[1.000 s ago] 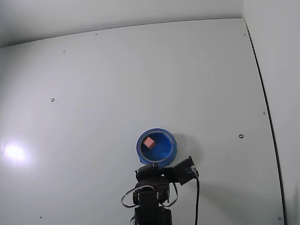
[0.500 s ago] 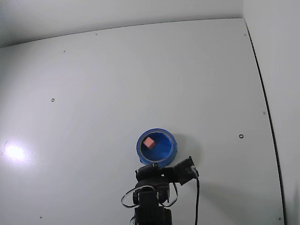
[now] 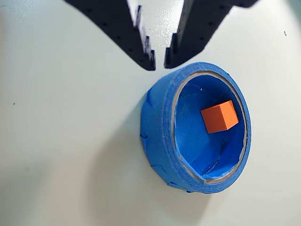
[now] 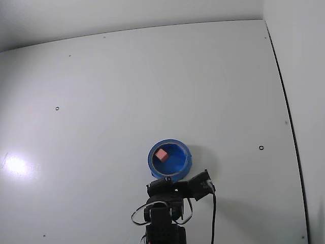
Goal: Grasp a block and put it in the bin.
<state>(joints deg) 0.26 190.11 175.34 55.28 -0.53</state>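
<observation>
The block [image 3: 219,117] is a small orange-pink cube lying on the floor inside the bin [image 3: 157,117], a round blue bowl with a thick rim. The fixed view shows the same block [image 4: 161,154] inside the bin [image 4: 187,158], near its far left wall. In the wrist view my gripper [image 3: 160,63] hangs just outside the bin's upper left rim. Its black fingertips [image 3: 148,56] are almost together and hold nothing. My folded arm [image 4: 167,195] sits right by the bin at the bottom of the fixed view.
A plain white tabletop [image 4: 127,91] stretches on all sides of the bin. The table's right edge [image 4: 284,101] runs as a dark line beside a wall. A black cable [image 4: 213,213] loops off the arm's right side.
</observation>
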